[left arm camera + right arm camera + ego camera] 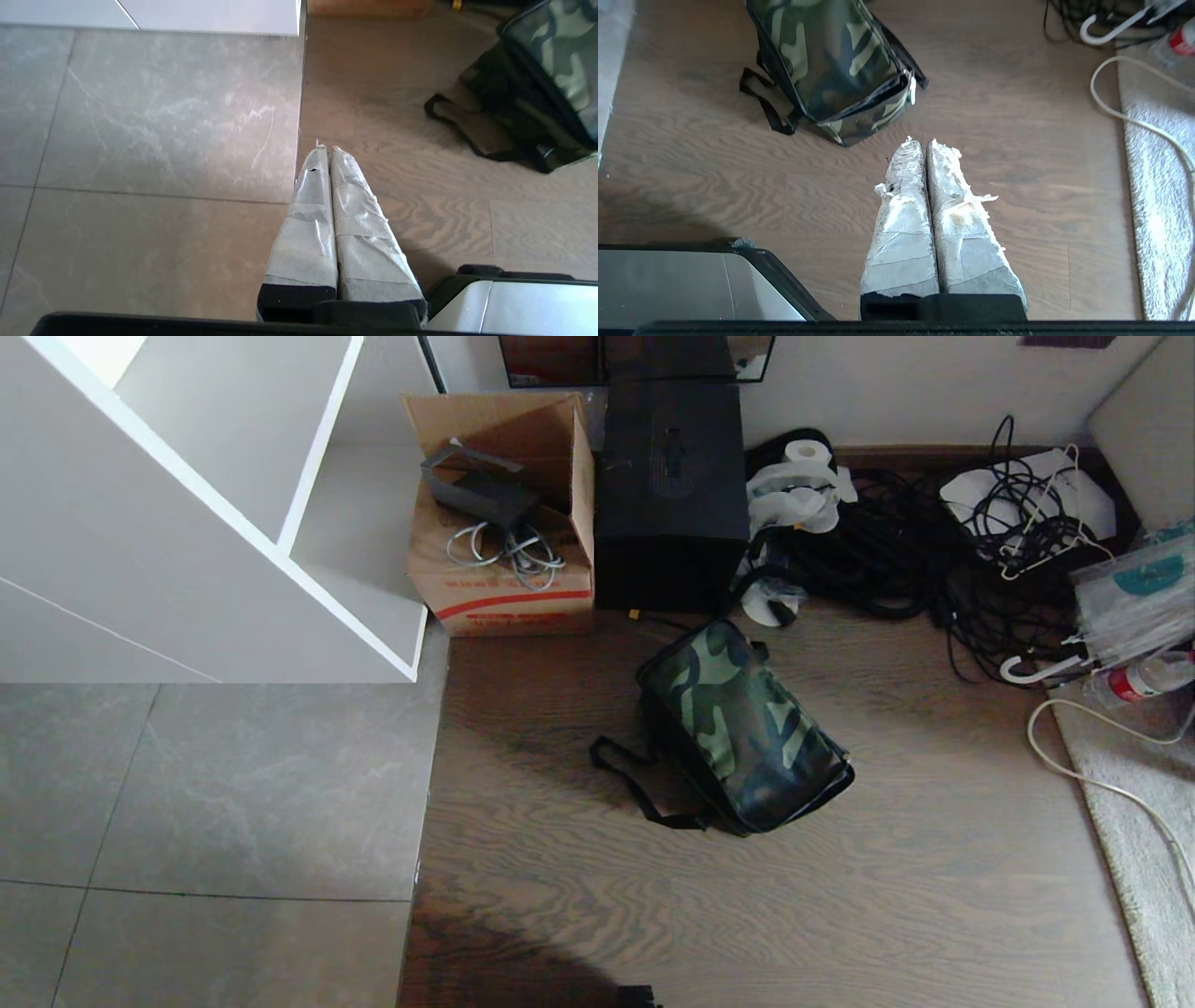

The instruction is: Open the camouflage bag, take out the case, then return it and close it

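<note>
From my head I see the camouflage bag [742, 728] lying zipped on the wood floor [840, 896], its black strap [635, 784] trailing toward the tiled side, but neither of my arms shows there. My wrist cameras fill that in: my left gripper [325, 148] hangs over the seam where the grey tiles [140, 140] meet the wood, its taped fingers pressed together and holding nothing, with the bag well off to one side. My right gripper [920, 141] hangs over bare wood near the bag's zipper end, also closed tight and empty; only this view shows the zipper pull [913, 91] at the bag's corner. The case is not visible in any view; the bag's lid is closed. Only the head view shows in full what crowds the far edge: a cardboard carton [509, 523] and a tall black box [670, 495] against the wall, the box just beyond the bag, and a tangle of black cables [934, 551] beside them. A white shelf unit [233, 523] bounds the tiled side, and a pale rug [1139, 821] with a white cord [1102, 775] edges the other. The wood between me and the bag lies open.
</note>
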Available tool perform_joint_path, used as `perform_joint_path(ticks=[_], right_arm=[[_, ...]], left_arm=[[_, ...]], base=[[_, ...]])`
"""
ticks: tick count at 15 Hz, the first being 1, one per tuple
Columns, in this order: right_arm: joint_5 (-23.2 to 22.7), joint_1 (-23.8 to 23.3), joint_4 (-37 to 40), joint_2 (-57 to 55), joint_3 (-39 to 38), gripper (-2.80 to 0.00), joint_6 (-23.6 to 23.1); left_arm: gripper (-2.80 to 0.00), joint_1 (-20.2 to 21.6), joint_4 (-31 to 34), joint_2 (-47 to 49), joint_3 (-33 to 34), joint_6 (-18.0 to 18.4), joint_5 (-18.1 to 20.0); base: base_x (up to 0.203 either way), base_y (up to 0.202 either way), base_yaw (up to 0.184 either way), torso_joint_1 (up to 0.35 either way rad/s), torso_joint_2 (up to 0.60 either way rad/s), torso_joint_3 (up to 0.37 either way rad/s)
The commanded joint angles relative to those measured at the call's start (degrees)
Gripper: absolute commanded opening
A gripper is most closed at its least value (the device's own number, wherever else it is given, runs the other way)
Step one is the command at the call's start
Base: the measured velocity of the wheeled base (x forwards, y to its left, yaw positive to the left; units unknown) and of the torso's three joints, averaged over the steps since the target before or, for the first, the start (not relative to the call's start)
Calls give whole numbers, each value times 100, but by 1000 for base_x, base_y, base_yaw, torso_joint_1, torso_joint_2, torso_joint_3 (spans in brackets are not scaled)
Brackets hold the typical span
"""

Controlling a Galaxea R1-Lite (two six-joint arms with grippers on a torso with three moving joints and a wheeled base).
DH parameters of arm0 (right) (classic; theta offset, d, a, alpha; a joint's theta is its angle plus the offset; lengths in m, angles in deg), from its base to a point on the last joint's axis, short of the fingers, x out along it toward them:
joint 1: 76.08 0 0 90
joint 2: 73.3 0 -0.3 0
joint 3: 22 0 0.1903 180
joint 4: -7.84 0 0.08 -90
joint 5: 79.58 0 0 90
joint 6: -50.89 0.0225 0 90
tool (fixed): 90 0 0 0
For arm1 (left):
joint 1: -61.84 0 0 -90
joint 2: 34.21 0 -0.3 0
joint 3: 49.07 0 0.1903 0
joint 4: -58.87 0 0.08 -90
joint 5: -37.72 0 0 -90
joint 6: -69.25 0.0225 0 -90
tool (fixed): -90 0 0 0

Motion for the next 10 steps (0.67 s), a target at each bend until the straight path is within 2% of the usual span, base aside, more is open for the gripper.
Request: perform_joint_path(ticks=[1, 10], right_arm=[[-4, 1, 2, -20, -9, -280, -2], [-4, 1, -4, -20, -9, -280, -2]], left_arm=[[-280, 0, -1, -2, -4, -1, 0], [-280, 0, -1, -2, 1, -19, 0]], base=[[0, 0, 0, 2, 3, 197], [0, 0, 0, 1, 1, 201]])
